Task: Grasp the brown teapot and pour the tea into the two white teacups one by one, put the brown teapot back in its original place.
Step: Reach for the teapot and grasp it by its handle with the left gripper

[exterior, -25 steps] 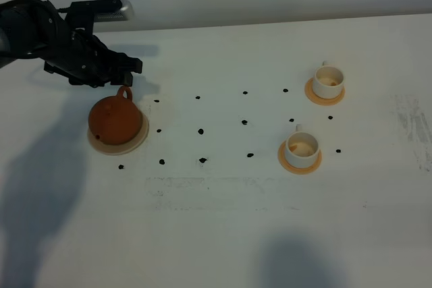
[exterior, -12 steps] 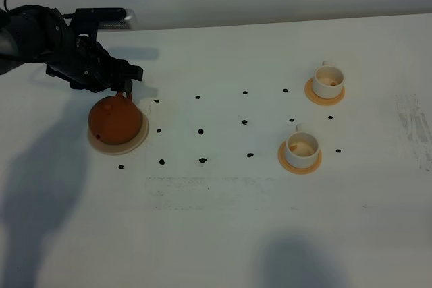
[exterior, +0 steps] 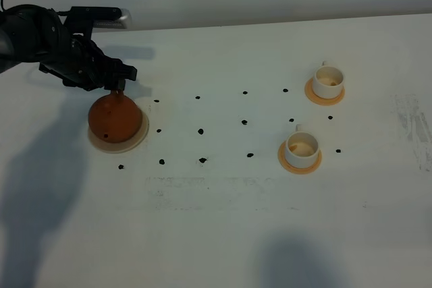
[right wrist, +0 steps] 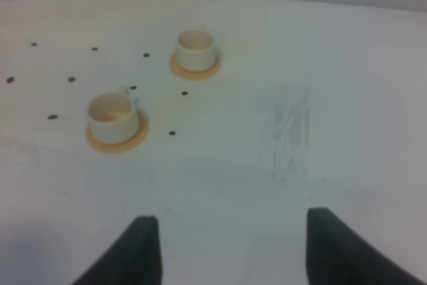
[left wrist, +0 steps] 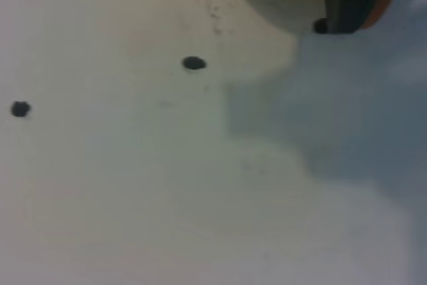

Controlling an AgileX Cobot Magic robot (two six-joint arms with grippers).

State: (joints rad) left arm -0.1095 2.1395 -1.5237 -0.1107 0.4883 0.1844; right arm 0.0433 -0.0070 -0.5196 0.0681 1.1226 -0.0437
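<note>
Sitting beside left claw (exterior: 120,85): brown teapot (exterior: 115,120)

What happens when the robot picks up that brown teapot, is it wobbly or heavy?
It looks like hard clay, so the brown teapot should stay stiff, but might chip if bumped. It is bigger than the white teacups, so probably heavier. Round and squat, it may swing or tilt if lifted from one side.
</note>
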